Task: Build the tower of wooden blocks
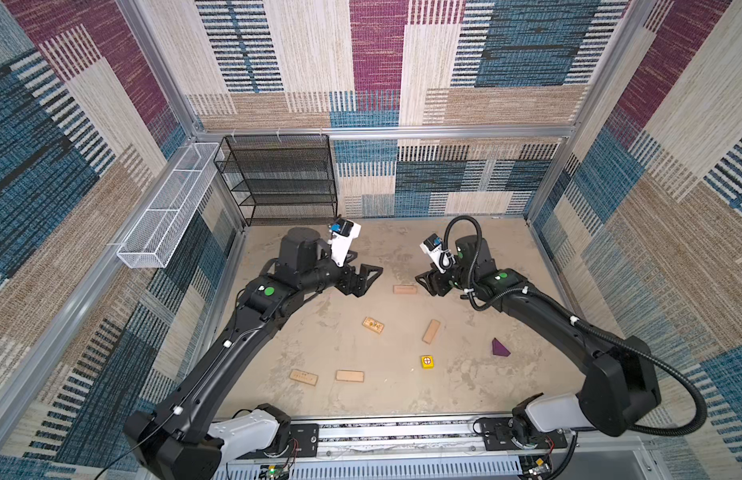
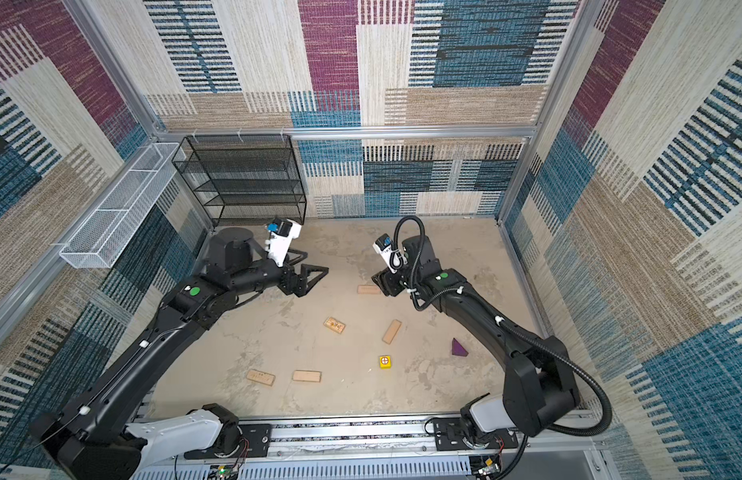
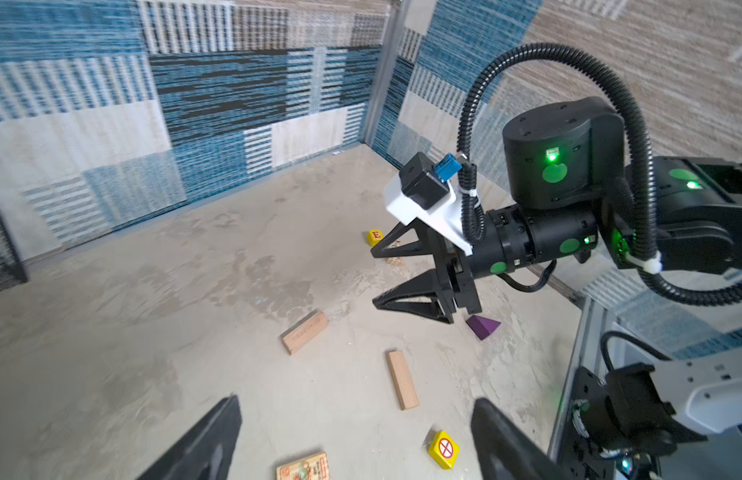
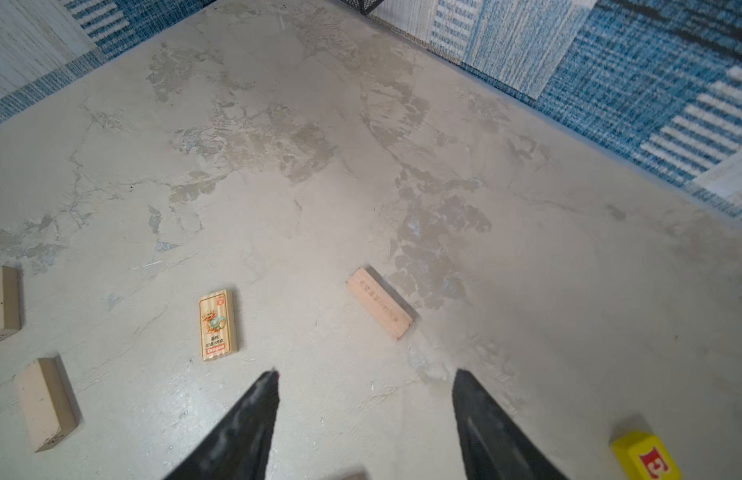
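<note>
Several tan planks lie apart and flat on the floor, among them one (image 1: 405, 289) by my right gripper (image 1: 423, 279), a printed one (image 1: 373, 325) and a slanted one (image 1: 430, 331). Two more planks (image 1: 304, 377) (image 1: 349, 376) lie near the front. A yellow cube (image 1: 427, 362) and the purple wedge (image 1: 500, 348) sit toward the right. A second yellow cube (image 3: 375, 237) marked E shows behind the right gripper. No tower is in view. My left gripper (image 3: 356, 399) hangs open and empty above the floor, as does my right gripper (image 4: 367, 372).
A black mesh shelf (image 1: 277, 178) stands at the back left corner. A white wire basket (image 1: 169, 208) hangs on the left wall. Patterned walls enclose the floor, and the arms' metal rail (image 1: 402, 432) runs along the front.
</note>
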Controlling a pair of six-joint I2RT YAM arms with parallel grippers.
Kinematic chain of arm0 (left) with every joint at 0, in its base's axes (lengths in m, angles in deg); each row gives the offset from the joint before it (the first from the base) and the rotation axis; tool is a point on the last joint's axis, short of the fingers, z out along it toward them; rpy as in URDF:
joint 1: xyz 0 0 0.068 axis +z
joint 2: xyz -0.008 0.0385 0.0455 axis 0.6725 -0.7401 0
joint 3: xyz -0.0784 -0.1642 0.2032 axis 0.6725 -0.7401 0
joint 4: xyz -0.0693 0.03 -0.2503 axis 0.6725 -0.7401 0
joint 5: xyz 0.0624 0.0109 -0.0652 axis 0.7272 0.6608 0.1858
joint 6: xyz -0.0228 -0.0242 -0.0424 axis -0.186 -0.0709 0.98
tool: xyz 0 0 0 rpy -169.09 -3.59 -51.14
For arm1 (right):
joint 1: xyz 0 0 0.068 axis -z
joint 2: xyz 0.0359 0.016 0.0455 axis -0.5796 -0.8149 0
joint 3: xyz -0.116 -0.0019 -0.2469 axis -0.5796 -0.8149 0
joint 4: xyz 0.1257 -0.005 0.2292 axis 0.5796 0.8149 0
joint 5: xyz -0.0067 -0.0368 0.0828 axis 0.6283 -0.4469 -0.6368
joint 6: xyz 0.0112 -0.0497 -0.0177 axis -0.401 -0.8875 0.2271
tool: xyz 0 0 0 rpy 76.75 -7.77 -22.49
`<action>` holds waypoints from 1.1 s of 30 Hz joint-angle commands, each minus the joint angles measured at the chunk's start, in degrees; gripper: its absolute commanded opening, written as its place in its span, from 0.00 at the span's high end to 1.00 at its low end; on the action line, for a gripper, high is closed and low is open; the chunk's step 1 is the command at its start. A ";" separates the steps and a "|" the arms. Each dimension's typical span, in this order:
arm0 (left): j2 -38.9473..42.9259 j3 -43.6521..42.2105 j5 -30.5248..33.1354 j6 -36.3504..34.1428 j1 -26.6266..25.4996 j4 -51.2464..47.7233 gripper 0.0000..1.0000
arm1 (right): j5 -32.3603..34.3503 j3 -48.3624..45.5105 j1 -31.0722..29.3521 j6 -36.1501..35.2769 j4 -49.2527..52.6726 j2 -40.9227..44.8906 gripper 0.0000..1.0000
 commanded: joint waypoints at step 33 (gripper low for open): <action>6.48 -17.80 6.33 -42.48 -12.15 -1.76 0.01 | 6.27 -13.85 -6.34 -7.73 6.99 -6.61 0.22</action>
